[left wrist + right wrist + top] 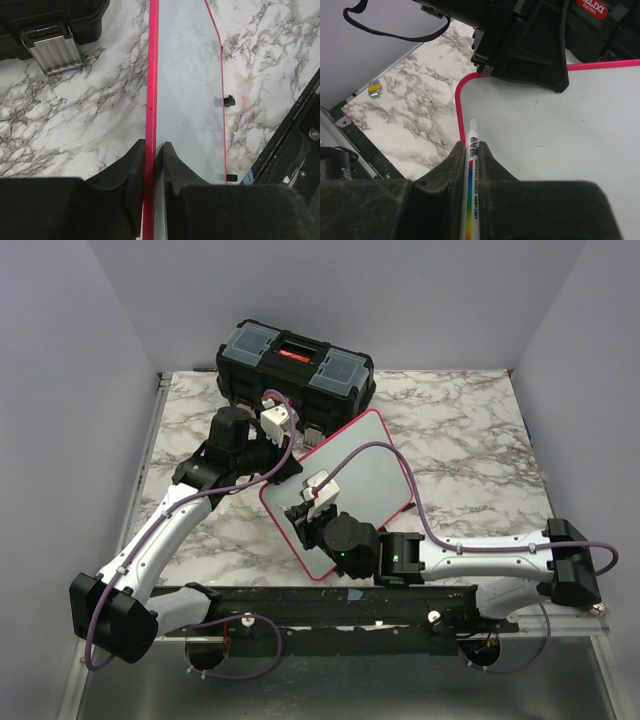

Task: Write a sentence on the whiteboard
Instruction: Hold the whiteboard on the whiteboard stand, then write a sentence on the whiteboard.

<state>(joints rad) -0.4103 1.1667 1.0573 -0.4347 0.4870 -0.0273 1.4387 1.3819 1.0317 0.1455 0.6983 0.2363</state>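
Observation:
The whiteboard (372, 468) lies at an angle in the middle of the marble table, white with a thin red rim. My left gripper (284, 464) is shut on its left rim; in the left wrist view the fingers (135, 165) pinch the red edge (151, 90) of the board (187, 75). My right gripper (471, 148) is shut on a white whiteboard marker (472, 131) with a rainbow stripe, its tip just over the board (560, 135) near the left corner. Seen from above, the right gripper (305, 516) hovers over the board's near-left part. The sentence does not show in any view.
A black toolbox (295, 365) with a red label stands behind the board; its metal clasp (51, 47) shows in the left wrist view. The dark rail (330, 600) holding the arm bases runs along the near edge. A small yellow and blue item (375, 89) lies by the table's left border.

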